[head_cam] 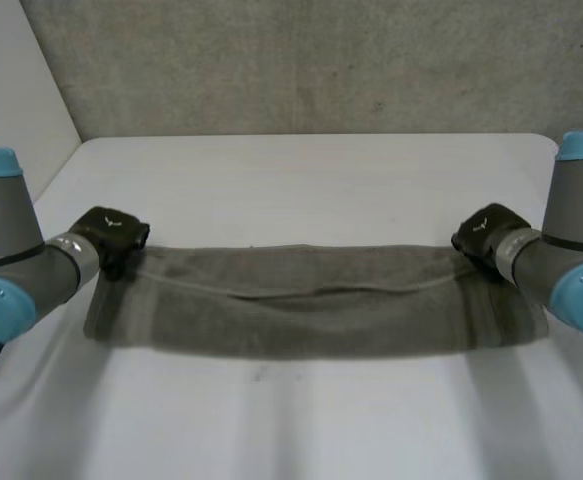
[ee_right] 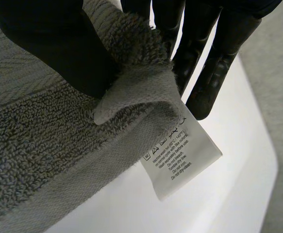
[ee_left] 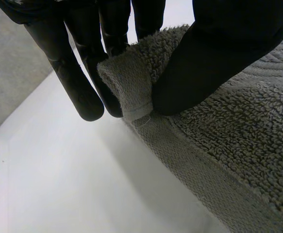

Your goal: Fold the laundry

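Observation:
A grey towel (head_cam: 311,300) hangs stretched between my two hands, lifted a little above the white table (head_cam: 321,180). My left hand (head_cam: 114,236) holds its left upper corner. In the left wrist view the thumb (ee_left: 219,53) pinches the towel's corner (ee_left: 129,85) against the fingers (ee_left: 78,82). My right hand (head_cam: 489,234) holds the right upper corner. In the right wrist view the thumb (ee_right: 54,43) presses the grey towel (ee_right: 44,141) against the fingers (ee_right: 214,63), and a white care label (ee_right: 180,155) hangs from that corner.
A grey wall (head_cam: 321,60) rises behind the table's far edge. The towel's lower edge (head_cam: 301,350) sags near the tabletop. Bare table lies in front of the towel and beyond it.

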